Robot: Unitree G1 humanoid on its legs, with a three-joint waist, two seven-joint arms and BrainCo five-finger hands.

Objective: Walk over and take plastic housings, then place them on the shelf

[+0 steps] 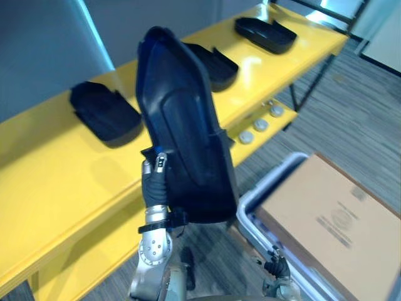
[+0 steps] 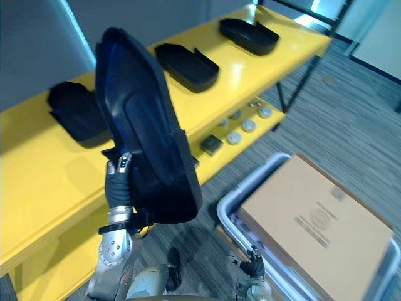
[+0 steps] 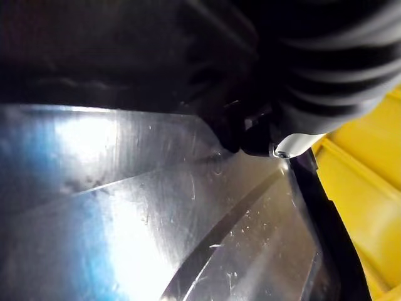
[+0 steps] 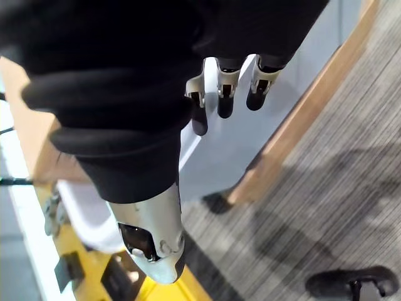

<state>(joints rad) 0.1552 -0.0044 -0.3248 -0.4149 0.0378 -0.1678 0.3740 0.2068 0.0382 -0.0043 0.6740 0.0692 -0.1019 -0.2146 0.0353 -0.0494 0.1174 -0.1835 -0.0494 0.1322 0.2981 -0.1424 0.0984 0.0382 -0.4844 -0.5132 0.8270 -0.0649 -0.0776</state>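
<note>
A long black plastic housing (image 1: 188, 138) stands upright in the air in front of the yellow shelf (image 1: 62, 169). My left hand (image 1: 152, 182) grips its lower edge from the left, with the thumb against the rim. Close up, the housing's glossy inner face (image 3: 156, 219) lies right against that hand's dark cover (image 3: 326, 81). Three more black housings lie on the shelf top: one at the left (image 1: 103, 113), one in the middle (image 1: 219, 66), one at the far right (image 1: 266, 32). My right hand (image 4: 219, 94) hangs low over the carpet, its fingers relaxed and holding nothing.
A lower yellow shelf board holds several small round parts (image 1: 260, 124) and a dark block (image 2: 211, 145). A pale bin (image 1: 263, 188) with a cardboard box (image 1: 332, 219) on it stands at the lower right, close to the shelf. Grey carpet (image 1: 357, 119) spreads to the right.
</note>
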